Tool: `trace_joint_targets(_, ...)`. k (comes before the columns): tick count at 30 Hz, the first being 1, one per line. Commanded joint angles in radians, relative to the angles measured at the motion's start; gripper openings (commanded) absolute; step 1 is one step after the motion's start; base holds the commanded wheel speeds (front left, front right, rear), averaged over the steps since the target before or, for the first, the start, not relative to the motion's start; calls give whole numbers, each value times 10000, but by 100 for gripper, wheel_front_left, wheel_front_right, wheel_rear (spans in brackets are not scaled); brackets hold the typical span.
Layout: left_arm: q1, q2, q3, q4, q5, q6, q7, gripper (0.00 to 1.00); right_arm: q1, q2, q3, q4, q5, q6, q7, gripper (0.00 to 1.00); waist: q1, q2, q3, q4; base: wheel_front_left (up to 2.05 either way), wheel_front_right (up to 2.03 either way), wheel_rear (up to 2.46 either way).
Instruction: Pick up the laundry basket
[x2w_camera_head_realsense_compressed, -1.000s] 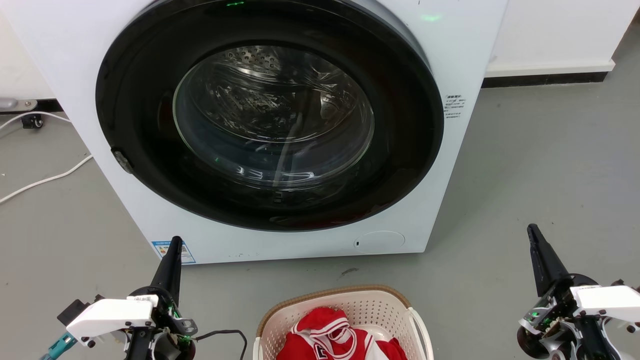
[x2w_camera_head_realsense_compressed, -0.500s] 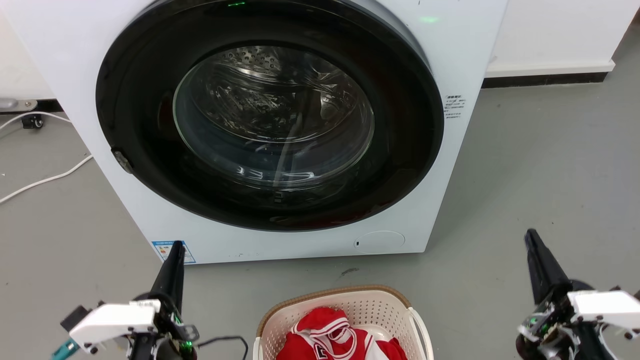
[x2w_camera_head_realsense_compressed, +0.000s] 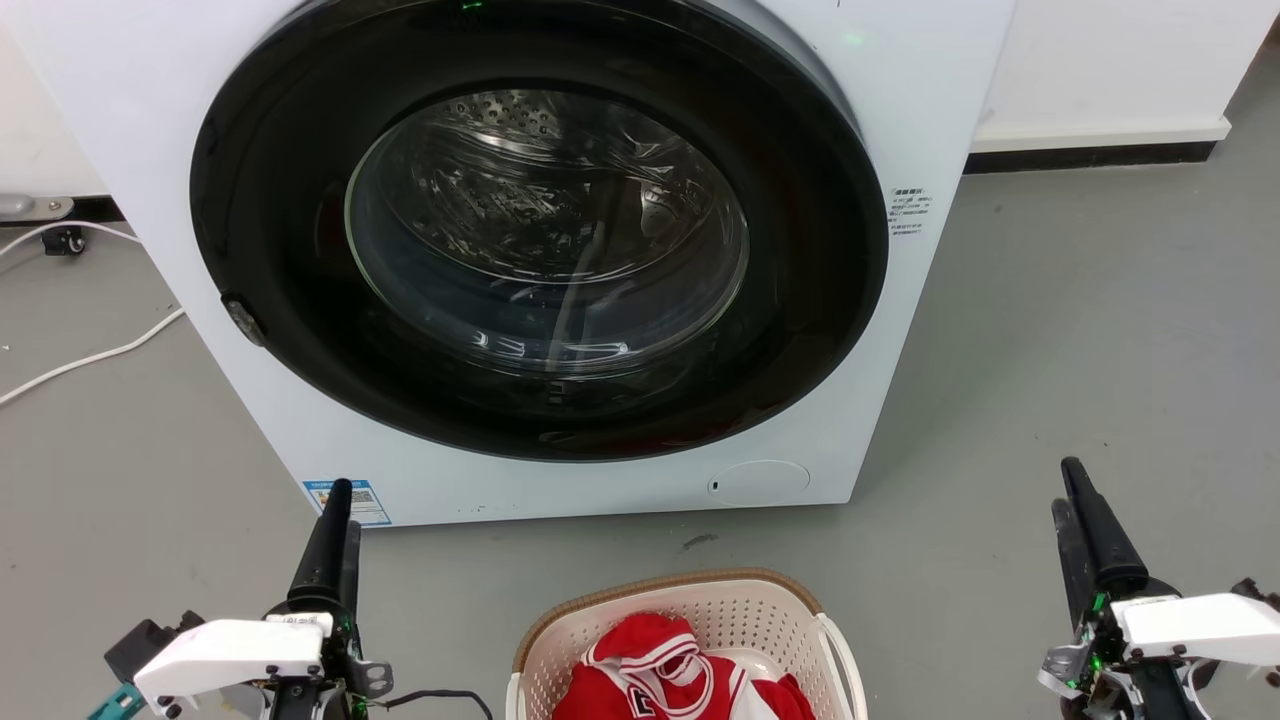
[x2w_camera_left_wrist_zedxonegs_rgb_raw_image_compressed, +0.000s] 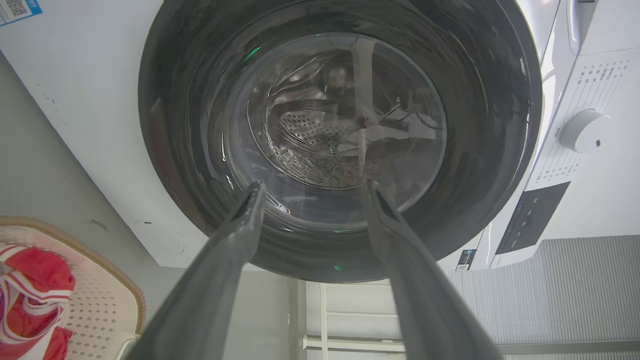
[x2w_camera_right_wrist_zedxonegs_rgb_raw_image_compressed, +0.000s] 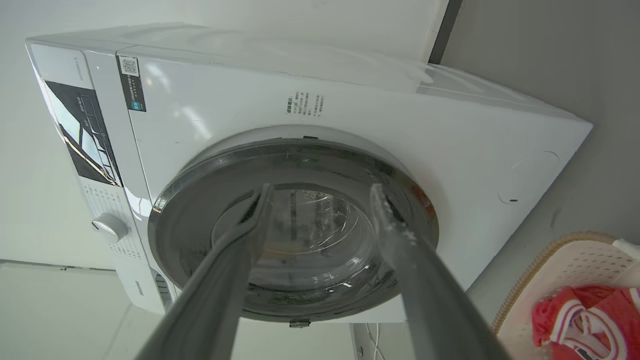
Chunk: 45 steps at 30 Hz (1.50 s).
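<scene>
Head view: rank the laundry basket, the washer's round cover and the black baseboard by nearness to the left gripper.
1. Laundry basket, just right of the left gripper.
2. Round cover, low on the washer front.
3. Black baseboard, far wall.

The left gripper (x2w_camera_head_realsense_compressed: 338, 497) hung left of the laundry basket (x2w_camera_head_realsense_compressed: 660, 581), the right gripper (x2w_camera_head_realsense_compressed: 1066, 488) right of it, fingers spread on both.
</scene>
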Motion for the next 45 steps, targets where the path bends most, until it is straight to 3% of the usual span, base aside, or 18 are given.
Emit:
trace_joint_targets(1, -126, 38, 54, -297, 466, 9, -130, 100, -92, -23, 82, -367, -621, 2, -143, 100, 0, -1, 5, -1, 0, 0, 0)
trace_joint_targets(22, 214, 54, -516, -1284, 4496, 555, -999, 100, 336, -38, 484, -1578, -5597, 2, -1015, 100, 0, -1, 28, 22, 0, 0, 0)
trace_joint_targets(45, 604, 67, -967, -1740, 8008, 784, -1751, 100, 796, -52, 764, -2108, -9222, 3, -1776, 100, 0, -1, 33, 48, 0, 0, 0)
